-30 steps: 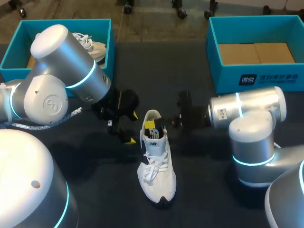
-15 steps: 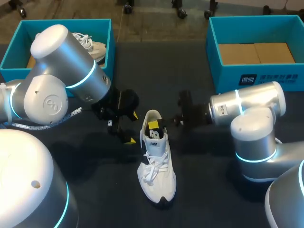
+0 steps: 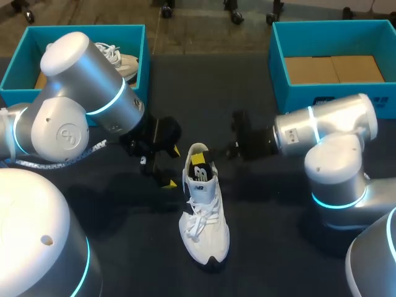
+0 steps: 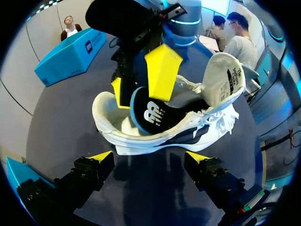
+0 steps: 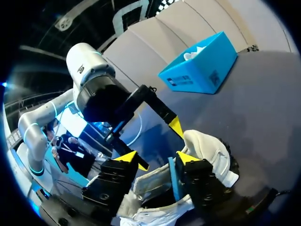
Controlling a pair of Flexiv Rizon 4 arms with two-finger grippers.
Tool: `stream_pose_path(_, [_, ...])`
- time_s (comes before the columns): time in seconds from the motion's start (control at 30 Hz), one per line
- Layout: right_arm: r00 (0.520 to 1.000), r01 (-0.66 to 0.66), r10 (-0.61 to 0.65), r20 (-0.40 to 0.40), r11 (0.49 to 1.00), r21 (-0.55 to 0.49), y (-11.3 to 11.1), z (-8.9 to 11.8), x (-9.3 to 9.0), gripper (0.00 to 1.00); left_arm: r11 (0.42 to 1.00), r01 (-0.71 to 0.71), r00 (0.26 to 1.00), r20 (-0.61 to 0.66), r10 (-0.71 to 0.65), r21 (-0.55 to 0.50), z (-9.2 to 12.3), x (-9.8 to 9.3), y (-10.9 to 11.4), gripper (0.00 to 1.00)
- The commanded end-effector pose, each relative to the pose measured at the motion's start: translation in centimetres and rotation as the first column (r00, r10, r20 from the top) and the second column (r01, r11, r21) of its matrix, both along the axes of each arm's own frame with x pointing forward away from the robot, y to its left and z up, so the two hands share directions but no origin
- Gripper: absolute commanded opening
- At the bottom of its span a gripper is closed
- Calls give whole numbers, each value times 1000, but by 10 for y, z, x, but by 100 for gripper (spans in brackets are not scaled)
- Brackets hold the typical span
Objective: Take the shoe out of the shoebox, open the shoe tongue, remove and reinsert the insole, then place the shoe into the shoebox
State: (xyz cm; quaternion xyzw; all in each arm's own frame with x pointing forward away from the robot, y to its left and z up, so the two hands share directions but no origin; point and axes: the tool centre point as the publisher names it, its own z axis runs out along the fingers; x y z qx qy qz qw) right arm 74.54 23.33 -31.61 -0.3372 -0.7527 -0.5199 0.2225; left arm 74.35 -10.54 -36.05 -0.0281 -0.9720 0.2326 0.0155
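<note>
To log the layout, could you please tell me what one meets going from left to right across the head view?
Left shoebox → left gripper → white shoe on the table → right shoebox.

White logo on insole (image 4: 153, 115); small print on tongue (image 4: 225, 77), shoebox (image 4: 70, 52) label: illegible.

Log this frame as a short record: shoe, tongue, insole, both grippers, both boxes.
shoe: white, upright on the table, in neither box
tongue: pulled forward, opening exposed
insole: heel end sticking up out of the shoe
right gripper: at the heel opening by the insole; grip unclear
left gripper: jaws open, empty, shoe ahead of it
left shoebox: holds a second shoe
right shoebox: no shoe inside
</note>
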Motion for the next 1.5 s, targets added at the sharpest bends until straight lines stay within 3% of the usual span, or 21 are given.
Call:
stream_pose_path(0.03, [998, -63, 62, -23, 997, -34, -12, 10, 8, 64, 1000, 1, 1000, 0, -1, 11, 4, 1, 2, 100])
stream_pose_path(0.13, [992, -117, 114, -46, 992, -57, -18, 13, 10, 69, 1000, 6, 1000, -9, -6, 16, 8, 1, 5, 100])
stream_pose_path(0.23, [984, -171, 166, -70, 982, -82, -28, 16, 13, 86, 999, 27, 999, -36, -26, 20, 13, 1, 9, 100])
stream_pose_path(0.4, [973, -219, 203, -109, 962, -163, -47, 26, 12, 100, 999, 48, 997, -61, -47, 25, 23, 3, 21, 100])
stream_pose_path(0.83, [975, -213, 165, -150, 888, -406, -73, 55, 15, 100, 973, 215, 976, 0, -216, 84, 45, 18, 60, 100])
stream_pose_path(1.1, [971, -223, 146, -189, 836, -502, -77, 66, 21, 100, 936, 334, 940, 39, -340, 110, 62, 40, 83, 100])
stream_pose_path(1.13, [972, -218, 136, -192, 828, -516, -77, 68, 22, 96, 929, 354, 932, 48, -360, 108, 65, 43, 86, 100])
stream_pose_path(1.17, [972, -215, 125, -201, 820, -531, -78, 69, 23, 76, 921, 378, 922, 48, -384, 97, 70, 45, 89, 100])
stream_pose_path(1.2, [973, -203, 105, -204, 810, -551, -79, 70, 23, 43, 910, 405, 910, 54, -411, 92, 75, 48, 93, 100])
stream_pose_path(1.23, [974, -196, 92, -208, 802, -564, -79, 71, 24, 34, 901, 424, 901, 56, -430, 89, 77, 50, 96, 100])
stream_pose_path(1.27, [974, -186, 73, -213, 791, -582, -80, 72, 24, 7, 901, 424, 901, 56, -430, 89, 77, 50, 96, 100])
stream_pose_path(1.3, [978, -149, 29, -206, 788, -597, -81, 73, 23, 0, 901, 424, 901, 56, -430, 89, 77, 50, 96, 100])
stream_pose_path(1.37, [983, 33, -136, -126, 797, -603, -86, 78, 21, 0, 901, 424, 901, 56, -430, 89, 77, 50, 96, 100])
stream_pose_path(1.5, [983, 33, -136, -126, 797, -603, -86, 78, 21, 0, 901, 424, 901, 56, -430, 89, 77, 50, 96, 100])
